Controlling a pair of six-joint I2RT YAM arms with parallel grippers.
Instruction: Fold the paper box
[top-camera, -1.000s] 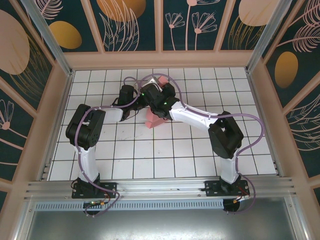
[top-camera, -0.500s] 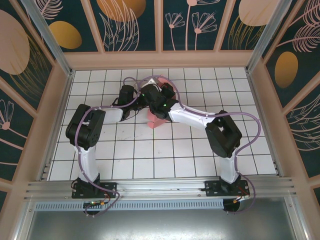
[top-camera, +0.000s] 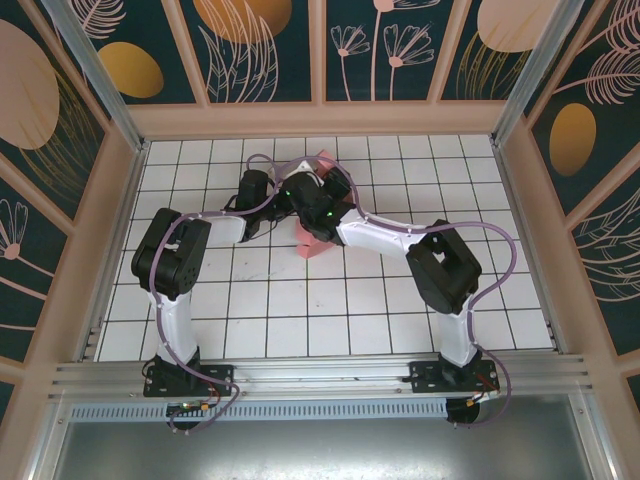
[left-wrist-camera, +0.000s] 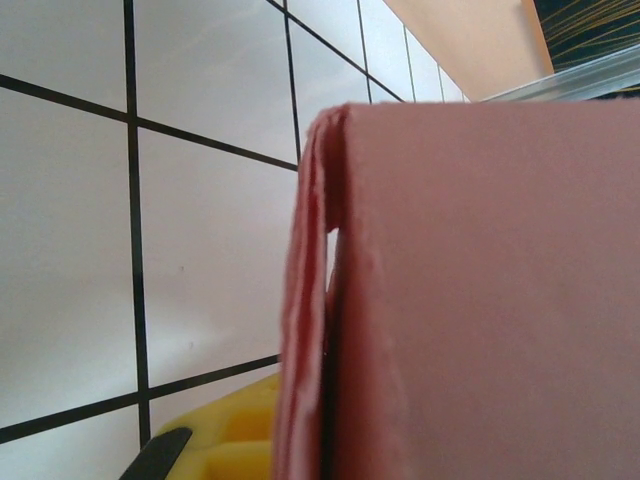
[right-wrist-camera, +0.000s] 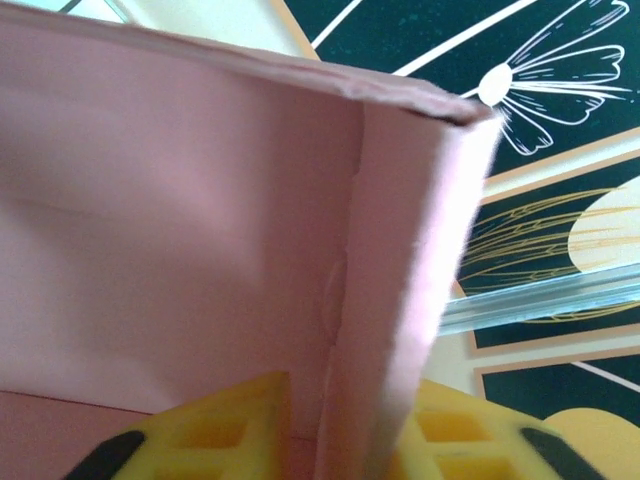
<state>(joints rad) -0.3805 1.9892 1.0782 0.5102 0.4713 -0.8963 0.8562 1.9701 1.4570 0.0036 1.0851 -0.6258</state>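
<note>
The table top (top-camera: 270, 320) is white tile ruled with black lines, hemmed by a pale wooden ledge (top-camera: 320, 118). Above it stand dark teal wall panels (top-camera: 380, 50) drawn with thin leaves and flowers, some carrying orange ovals (top-camera: 130, 68). Slanted metal posts (top-camera: 95, 75) rise at the far corners. Along the near edge runs an aluminium rail (top-camera: 320, 372), then a slotted strip (top-camera: 330, 410) and a grey metal sheet (top-camera: 320, 450). In the right wrist view a white flower drawing (right-wrist-camera: 545, 85) sits above a pale metal bar (right-wrist-camera: 560, 300).

The paper box (left-wrist-camera: 480, 300) is matt pink card with fuzzy edges.

Free tiles (top-camera: 300, 310) nearside — paper box (top-camera: 316, 244) mid-table
</note>
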